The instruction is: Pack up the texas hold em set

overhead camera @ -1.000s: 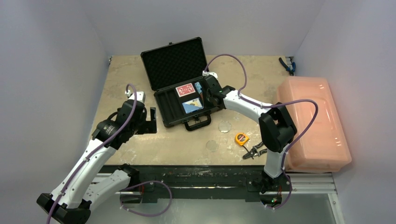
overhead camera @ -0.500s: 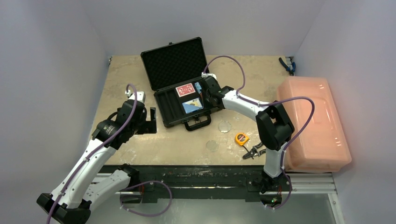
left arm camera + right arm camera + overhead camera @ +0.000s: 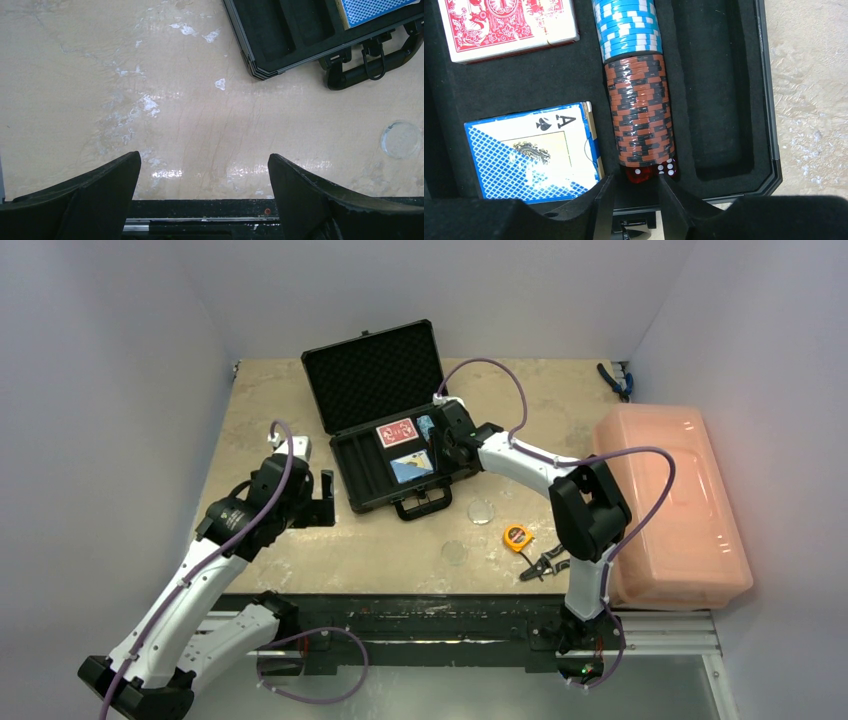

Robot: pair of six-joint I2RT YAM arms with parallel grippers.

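Observation:
The black briefcase (image 3: 372, 484) lies open at the table's back middle, its foam lid (image 3: 375, 370) raised. Inside lie a red deck (image 3: 396, 431) and a blue deck (image 3: 412, 468). In the right wrist view a slot holds blue chips (image 3: 626, 27), red-and-black chips (image 3: 641, 110) and red dice (image 3: 649, 171) beside the red deck (image 3: 509, 25) and blue deck (image 3: 531, 152). My right gripper (image 3: 636, 187) hovers at the dice, jaws narrowly apart, holding nothing I can see. My left gripper (image 3: 205, 165) is wide open and empty over bare table left of the case. Two clear discs (image 3: 481, 510) (image 3: 455, 552) lie in front of the case.
An orange-yellow tape measure (image 3: 516, 537) and black-handled pliers (image 3: 545, 563) lie near the front right. A pink lidded bin (image 3: 670, 505) fills the right side. Blue-handled pliers (image 3: 615, 380) lie at the back right corner. The case handle (image 3: 370, 65) faces the front.
My right gripper has opened slightly over the case's chip slot. The left arm has not moved.

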